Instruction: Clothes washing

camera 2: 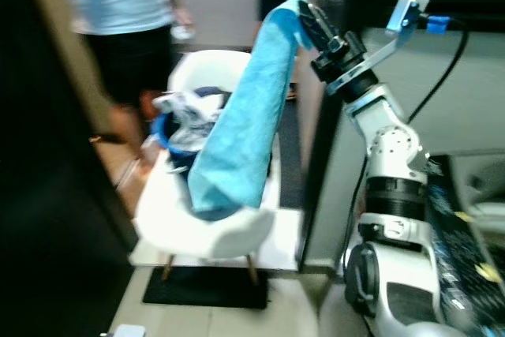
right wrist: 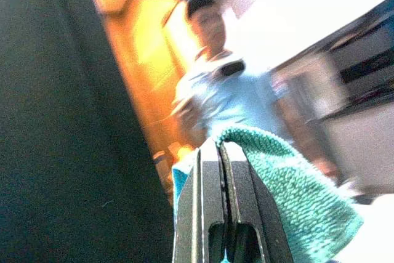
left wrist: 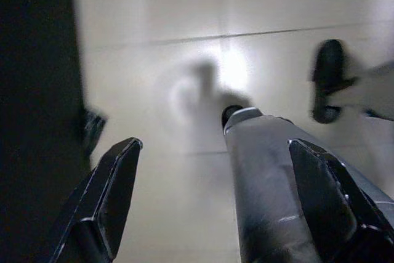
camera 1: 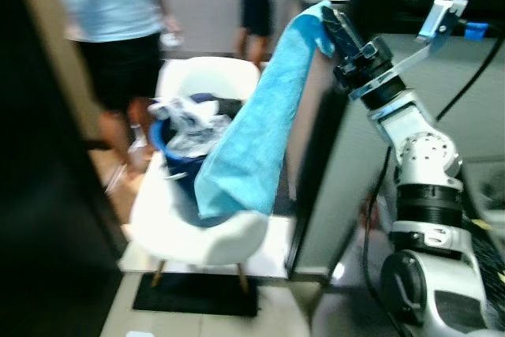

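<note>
My right gripper [camera 1: 330, 20] is raised high and shut on the top edge of a turquoise towel [camera 1: 252, 120]. The towel hangs down long, its lower end free in front of a white chair [camera 1: 197, 238]. On that chair sits a blue basket [camera 1: 160, 138] with crumpled white and dark clothes [camera 1: 189, 120] in it. The right wrist view looks along the pinched fingers [right wrist: 212, 214] with the towel [right wrist: 289, 201] folded over them. My left gripper [left wrist: 209, 201] hangs low over pale floor tiles, its fingers [left wrist: 114, 195] spread wide with nothing between them.
A grey wall stands right of the chair. A person in a light shirt [camera 1: 110, 5] stands behind the chair on the left, and another person [camera 1: 254, 5] is farther back. A dark wall [camera 1: 39, 195] fills the left. A black mat [camera 1: 193, 293] lies under the chair.
</note>
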Available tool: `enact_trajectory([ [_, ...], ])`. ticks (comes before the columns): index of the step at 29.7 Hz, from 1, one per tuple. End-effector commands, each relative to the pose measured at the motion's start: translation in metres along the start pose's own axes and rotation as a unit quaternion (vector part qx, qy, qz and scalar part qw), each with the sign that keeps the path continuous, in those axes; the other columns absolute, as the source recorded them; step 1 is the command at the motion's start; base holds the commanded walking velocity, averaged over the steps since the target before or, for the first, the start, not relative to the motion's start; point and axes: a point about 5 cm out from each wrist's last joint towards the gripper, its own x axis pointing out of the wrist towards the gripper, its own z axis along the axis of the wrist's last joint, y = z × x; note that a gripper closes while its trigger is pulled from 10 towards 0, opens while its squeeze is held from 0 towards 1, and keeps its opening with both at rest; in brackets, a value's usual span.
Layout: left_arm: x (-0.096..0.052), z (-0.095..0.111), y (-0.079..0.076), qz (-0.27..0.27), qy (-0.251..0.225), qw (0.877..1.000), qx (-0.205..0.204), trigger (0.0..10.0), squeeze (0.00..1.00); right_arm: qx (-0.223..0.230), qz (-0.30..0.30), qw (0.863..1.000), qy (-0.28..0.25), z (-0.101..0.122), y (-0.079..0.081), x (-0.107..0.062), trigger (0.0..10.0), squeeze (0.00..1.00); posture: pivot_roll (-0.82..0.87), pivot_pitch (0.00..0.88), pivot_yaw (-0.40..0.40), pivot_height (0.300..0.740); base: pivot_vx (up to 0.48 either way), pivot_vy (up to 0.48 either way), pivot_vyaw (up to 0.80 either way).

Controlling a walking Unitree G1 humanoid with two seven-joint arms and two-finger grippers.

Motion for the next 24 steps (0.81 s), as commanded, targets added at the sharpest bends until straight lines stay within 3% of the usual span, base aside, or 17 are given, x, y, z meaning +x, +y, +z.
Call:
enact_trajectory([
  [1,-0.003,-0.014,-0.003,-0.008,0.028,1.000,0.000,10.0,0.00,0.004,0.013,1.000,-0.004,-0.001,0.008,0.011,0.0,0.00,0.14,0.000,-0.044,0.740,0.000,0.000,-0.80],
  [17,-0.003,-0.013,-0.009,-0.014,0.023,1.000,-0.001,10.0,0.00,-0.010,0.002,1.000,-0.012,0.006,0.010,0.021,0.0,0.00,0.14,0.000,-0.053,0.740,0.000,0.000,-0.80],
  [24,-0.003,-0.012,-0.008,-0.014,0.021,1.000,-0.004,10.0,0.00,-0.018,0.000,1.000,-0.005,0.002,0.011,0.023,0.0,0.00,0.14,0.000,-0.056,0.740,0.000,0.000,-0.38],
])
